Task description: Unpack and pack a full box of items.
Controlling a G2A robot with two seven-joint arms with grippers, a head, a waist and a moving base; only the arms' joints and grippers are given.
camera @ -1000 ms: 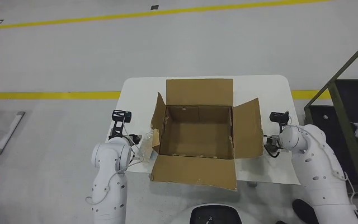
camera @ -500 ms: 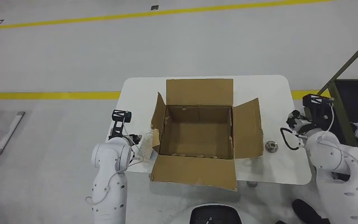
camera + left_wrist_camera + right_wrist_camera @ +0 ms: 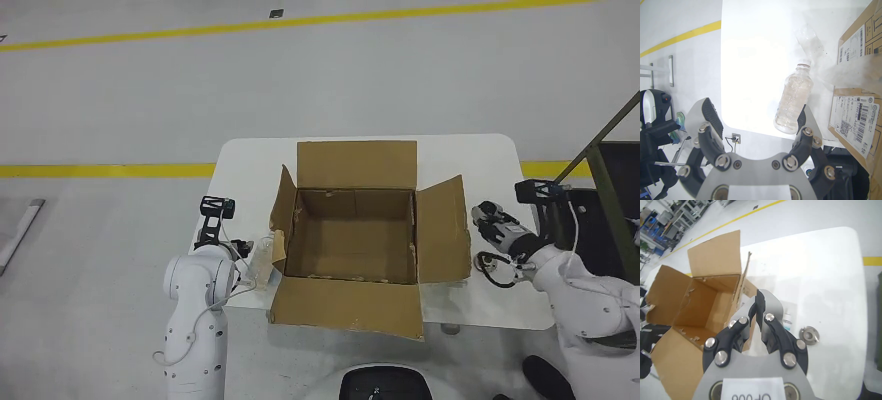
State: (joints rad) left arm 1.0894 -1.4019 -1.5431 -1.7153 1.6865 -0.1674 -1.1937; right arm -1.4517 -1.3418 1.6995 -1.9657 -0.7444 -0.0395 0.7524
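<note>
The place was a factory-style workshop hall: a wide grey painted floor (image 3: 120,100) marked with yellow lines (image 3: 300,20), with metal racks (image 3: 672,220) of equipment far off.

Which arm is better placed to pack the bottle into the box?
Likely left: the left end effector is open by the bottle, beside the box. The right end effector is shut, across the box near a metal flange.

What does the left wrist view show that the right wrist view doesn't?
Left wrist view: a clear plastic bottle lying on the table beside the labelled outer wall of the box, with the open left gripper near its base. Right wrist view: the box's open inside, a metal disc on the table, and the shut right gripper. Both: the box and the table.
</note>
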